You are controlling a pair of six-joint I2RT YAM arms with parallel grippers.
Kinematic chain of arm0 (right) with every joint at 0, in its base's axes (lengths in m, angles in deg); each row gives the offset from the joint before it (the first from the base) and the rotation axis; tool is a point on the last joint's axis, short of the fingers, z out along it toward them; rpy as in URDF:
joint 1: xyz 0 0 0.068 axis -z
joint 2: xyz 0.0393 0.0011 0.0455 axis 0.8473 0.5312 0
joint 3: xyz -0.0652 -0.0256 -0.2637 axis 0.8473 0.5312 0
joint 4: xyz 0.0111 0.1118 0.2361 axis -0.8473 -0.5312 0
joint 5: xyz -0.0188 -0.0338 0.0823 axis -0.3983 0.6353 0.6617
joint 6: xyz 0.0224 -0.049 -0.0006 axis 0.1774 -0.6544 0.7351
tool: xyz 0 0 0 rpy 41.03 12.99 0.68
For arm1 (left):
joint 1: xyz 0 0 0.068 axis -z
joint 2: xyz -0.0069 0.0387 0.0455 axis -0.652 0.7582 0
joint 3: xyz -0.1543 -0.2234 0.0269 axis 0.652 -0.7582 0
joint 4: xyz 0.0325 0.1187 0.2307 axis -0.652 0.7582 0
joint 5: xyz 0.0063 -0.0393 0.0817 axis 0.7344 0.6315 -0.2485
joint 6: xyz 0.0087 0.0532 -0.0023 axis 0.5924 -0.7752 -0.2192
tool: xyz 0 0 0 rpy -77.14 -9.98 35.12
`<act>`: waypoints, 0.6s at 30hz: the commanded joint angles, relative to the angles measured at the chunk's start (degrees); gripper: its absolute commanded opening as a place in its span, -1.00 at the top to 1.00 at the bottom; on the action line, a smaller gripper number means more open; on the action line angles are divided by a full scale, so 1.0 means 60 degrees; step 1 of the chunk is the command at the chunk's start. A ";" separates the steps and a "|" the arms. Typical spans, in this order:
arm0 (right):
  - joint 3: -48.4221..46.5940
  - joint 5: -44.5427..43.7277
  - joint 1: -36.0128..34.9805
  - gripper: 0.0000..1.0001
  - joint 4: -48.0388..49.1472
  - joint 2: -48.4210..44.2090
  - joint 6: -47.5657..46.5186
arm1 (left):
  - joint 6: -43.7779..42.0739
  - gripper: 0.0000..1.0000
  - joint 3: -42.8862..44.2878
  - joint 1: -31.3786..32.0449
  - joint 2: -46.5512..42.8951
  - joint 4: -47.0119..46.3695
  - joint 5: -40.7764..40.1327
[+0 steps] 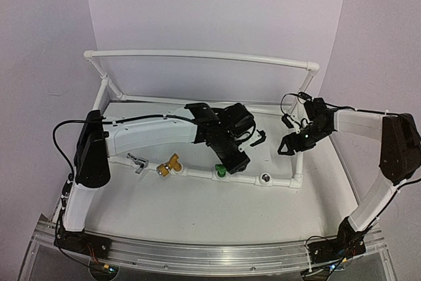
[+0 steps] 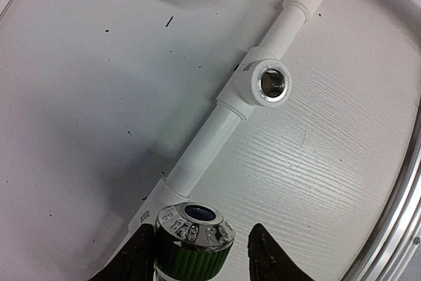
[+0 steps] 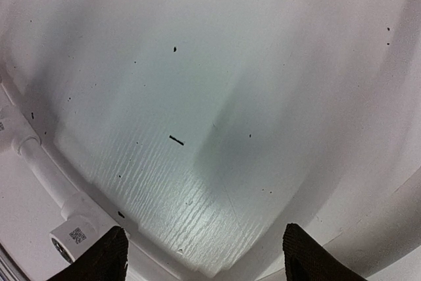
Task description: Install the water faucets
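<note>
The green faucet (image 1: 220, 172) stands at a tee of the white pipe frame's front bar (image 1: 197, 172). In the left wrist view its chrome-capped end (image 2: 194, 228) sits between my fingers. My left gripper (image 1: 235, 160) (image 2: 200, 258) is open around it: the left finger (image 2: 139, 255) is against it and the right finger (image 2: 264, 255) stands apart. The brass-yellow faucet (image 1: 170, 166) sits on the bar further left. The silver faucet (image 1: 137, 161) is at the bar's left end. My right gripper (image 1: 287, 147) (image 3: 205, 255) is wide open and empty above the board.
An empty metal-lined socket (image 1: 266, 178) (image 2: 272, 82) is on the bar right of the green faucet. The pipe frame has a raised back rail (image 1: 197, 55) and side bars. Small black marks lie behind the bar. A tee fitting (image 3: 74, 229) shows below my right gripper.
</note>
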 commanded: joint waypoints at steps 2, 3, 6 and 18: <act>-0.0074 -0.0393 0.0153 -0.56 -0.0310 0.0146 0.0103 | -0.0644 0.11 -0.0160 0.0482 -0.0368 0.0683 0.1101; -0.0073 -0.0406 0.0155 -0.56 -0.0306 0.0150 0.0106 | -0.0669 0.13 -0.0201 0.0478 -0.0408 0.0702 0.0985; -0.0084 -0.0385 0.0157 -0.55 -0.0298 0.0145 0.0108 | -0.0520 0.11 -0.0259 0.0459 -0.0532 0.0685 0.0512; -0.0558 0.0323 0.0162 -0.83 -0.0487 -0.0667 0.0058 | 0.1974 -0.99 -0.2159 -0.1376 -0.3259 -0.1537 -0.0082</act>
